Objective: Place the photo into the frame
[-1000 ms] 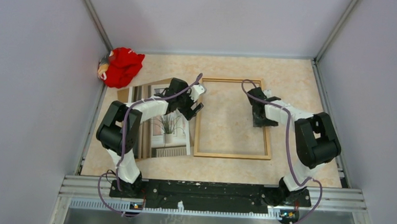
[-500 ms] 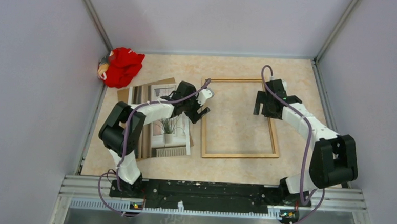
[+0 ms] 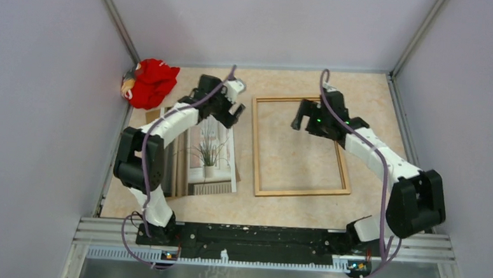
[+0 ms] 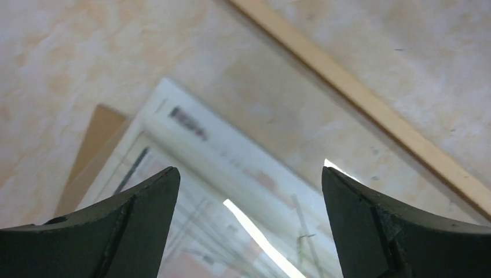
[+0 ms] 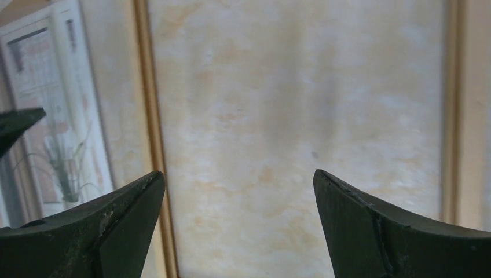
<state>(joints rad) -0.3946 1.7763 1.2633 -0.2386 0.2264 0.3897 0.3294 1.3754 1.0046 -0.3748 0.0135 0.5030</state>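
Note:
The photo [image 3: 208, 156], a print of a thin-stemmed potted plant, lies face up left of centre. The golden-brown wooden frame [image 3: 302, 191] lies flat and empty to its right, with table showing inside it. My left gripper [image 3: 230, 114] is open and empty above the photo's far end. In the left wrist view the gripper [image 4: 249, 171] hovers over the photo [image 4: 231, 191], with the frame's moulding [image 4: 359, 110] beyond. My right gripper [image 3: 301, 121] is open and empty above the frame's far part. In the right wrist view the gripper [image 5: 238, 174] sits between the frame's sides [image 5: 151, 116], and the photo [image 5: 52, 116] is at left.
A brown cardboard board [image 3: 153, 117] sticks out from under the photo's far left corner; it also shows in the left wrist view [image 4: 95, 145]. A red cloth [image 3: 150, 83] lies in the far left corner. Walls close in the table on three sides.
The frame has slid to the right, away from the photo. My left gripper moved from the frame's left edge back over the photo's far end. My right gripper moved left over the frame's far part.

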